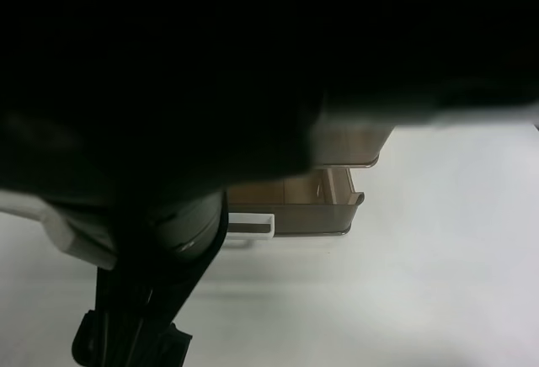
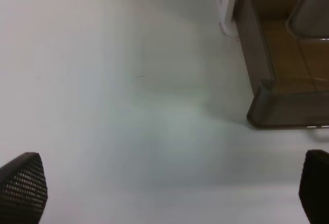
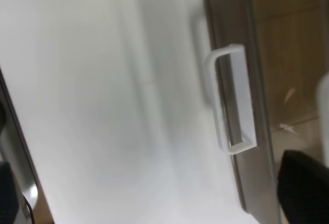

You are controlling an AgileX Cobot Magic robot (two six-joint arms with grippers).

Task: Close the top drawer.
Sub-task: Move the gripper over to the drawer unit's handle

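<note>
L gripper [image 2: 167,185] spread wide, empty, over table [image 2: 103,80]. R gripper [image 3: 157,188] also looks open, nothing in it, near handle [image 3: 234,100]. Past it, lower drawer [image 3: 229,13] stands pulled out, inside showing behind its front. Prob. light, thin slick plastic, slides easy: no grip needed, push flat on front beside handle, square, or it may skew.

setting: looking like a robot test bench | white tabletop [image 2: 103,106] spreading around brown drawer unit [image 1: 337,215] | black arm [image 1: 143,300] hanging beside it
</note>
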